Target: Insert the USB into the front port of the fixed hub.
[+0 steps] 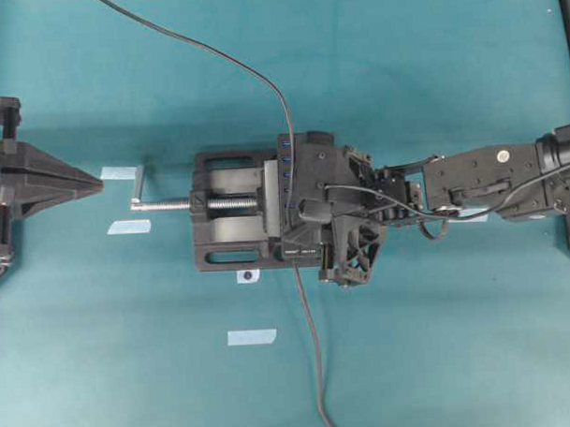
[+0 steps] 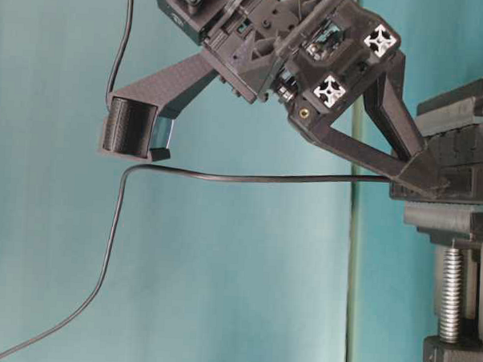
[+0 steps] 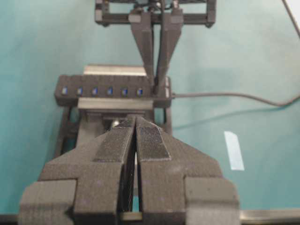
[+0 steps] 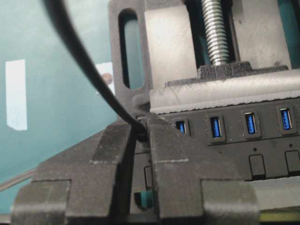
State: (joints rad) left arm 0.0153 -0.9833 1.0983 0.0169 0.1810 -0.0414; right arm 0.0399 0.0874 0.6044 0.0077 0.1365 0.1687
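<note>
Right pincer (image 4: 140, 133) is down at the end of the fixed hub (image 4: 243, 140), jaws pinched nearly together on the USB (image 4: 141, 134); its thin dark cable (image 4: 79, 56) comes out from between the pads and runs up and away. The plug itself is buried between the pads, so I can't tell how far into the port it sits. Four blue ports show in a row just beside the pads in the right wrist view.

Hub is clamped in the black vise (image 1: 231, 211), lying across its jaw, silver screw (image 1: 172, 204) sticking out toward the left arm. From the left wrist view the right fingers (image 3: 157, 51) come down on the hub's right end, where a cable leaves sideways over the bench (image 3: 262, 56).

Left pincer (image 3: 135, 136) hangs back, well apart from the vise, pads together with nothing between them (pointing straight at the vise).

Several pale tape strips (image 1: 251, 336) lie on the teal bench.
</note>
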